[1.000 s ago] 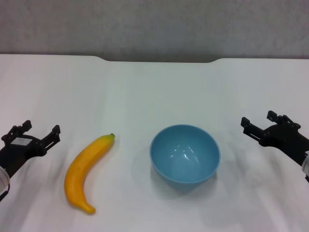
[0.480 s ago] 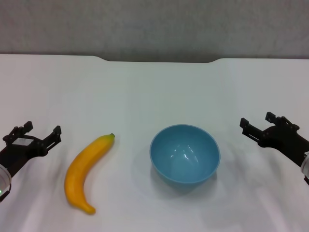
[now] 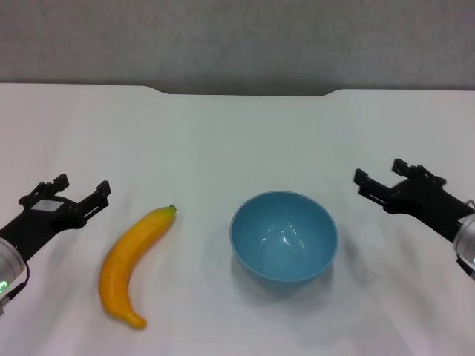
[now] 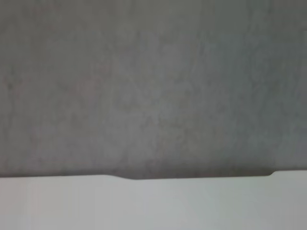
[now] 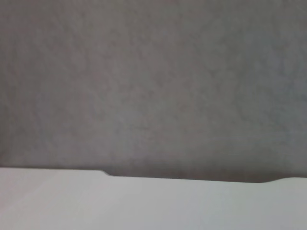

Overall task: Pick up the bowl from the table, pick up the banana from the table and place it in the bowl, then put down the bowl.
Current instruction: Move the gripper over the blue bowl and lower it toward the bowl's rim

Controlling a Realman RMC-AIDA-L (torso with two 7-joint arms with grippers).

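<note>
From the head view I have the bowl (image 3: 284, 236) sitting upright on the tabletop (image 3: 237, 141), lower centre of the frame, a little right of middle, empty. The banana (image 3: 133, 265) lies flat in the lower left, its stem end pointing up and right toward the bowl, with a clear gap of bare tabletop between them.

My left tool (image 3: 65, 191) is at the left edge of the frame, left of the banana and apart from it, fingers spread and holding nothing. My right tool (image 3: 381, 176) is at the right edge, right of the bowl and slightly above its rim in the picture, also spread and empty. Both wrist views show only the far edge of the tabletop with its notch and the grey wall, so they give me no help on alignment.

My worries from here: the bowl looks glossy and deep, so a pinch on the rim could slip or tip it if one finger does not get properly inside. A sideways approach might shove it toward the banana. The banana is longer than the bowl is wide, so I judge it could lever out or tilt a weakly held bowl when released.
</note>
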